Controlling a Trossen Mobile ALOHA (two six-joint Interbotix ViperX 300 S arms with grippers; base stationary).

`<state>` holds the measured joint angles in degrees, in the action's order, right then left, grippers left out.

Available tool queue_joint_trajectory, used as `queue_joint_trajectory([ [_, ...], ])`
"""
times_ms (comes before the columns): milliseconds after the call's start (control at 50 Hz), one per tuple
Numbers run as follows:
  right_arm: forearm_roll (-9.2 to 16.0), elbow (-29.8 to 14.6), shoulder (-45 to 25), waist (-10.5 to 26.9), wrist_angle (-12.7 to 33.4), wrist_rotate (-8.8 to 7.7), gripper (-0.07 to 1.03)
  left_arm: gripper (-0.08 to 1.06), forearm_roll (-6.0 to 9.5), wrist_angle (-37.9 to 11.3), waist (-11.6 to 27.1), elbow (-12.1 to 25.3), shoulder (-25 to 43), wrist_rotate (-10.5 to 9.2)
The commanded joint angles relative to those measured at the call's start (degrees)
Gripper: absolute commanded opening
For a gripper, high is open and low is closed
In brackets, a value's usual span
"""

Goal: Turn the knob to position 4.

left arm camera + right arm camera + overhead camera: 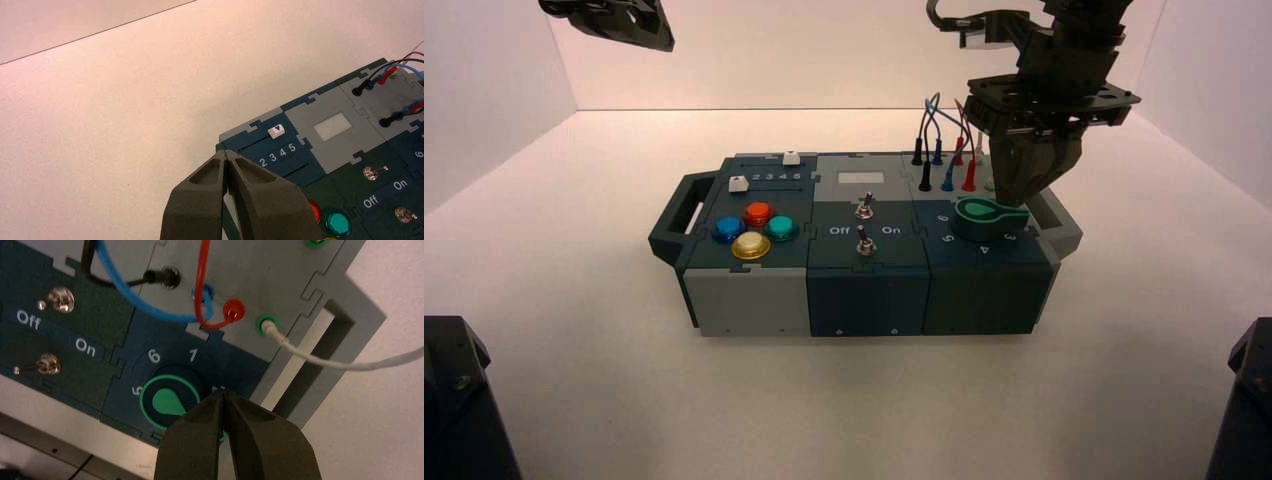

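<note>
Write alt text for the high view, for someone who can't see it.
The right end effector is at the green-capped knob on the right of a box with coloured buttons, sliders, toggle switches and wires. The left arm is raised beyond the box's left side.

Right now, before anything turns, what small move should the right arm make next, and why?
I'd probably part the fingers of the right gripper slightly so they can straddle the green pointer cap: they are shut, right at the edge of the knob, and cover part of that cap. The left gripper can wait above the box's far left.
</note>
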<state>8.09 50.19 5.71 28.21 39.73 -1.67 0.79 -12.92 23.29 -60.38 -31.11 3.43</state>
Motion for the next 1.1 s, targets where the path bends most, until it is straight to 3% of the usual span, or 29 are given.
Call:
queue_joint_trajectory([
  [20,0.53,-0.26,1.49,0.53,0.88,-0.09,-0.02,-0.03,-0.09,0.26,0.18,2.02,-0.62,0.44],
  [520,1.49,1.76,6.33,0.53,4.22,-0.09,-0.02,-0.03,-0.09,0.26,0.18,2.2,-0.62,0.62],
  [1100,2.29,2.29,4.48,0.53,4.31,-0.09,-0.02,-0.03,-0.09,0.26,0.18,2.2,-0.62,0.79],
])
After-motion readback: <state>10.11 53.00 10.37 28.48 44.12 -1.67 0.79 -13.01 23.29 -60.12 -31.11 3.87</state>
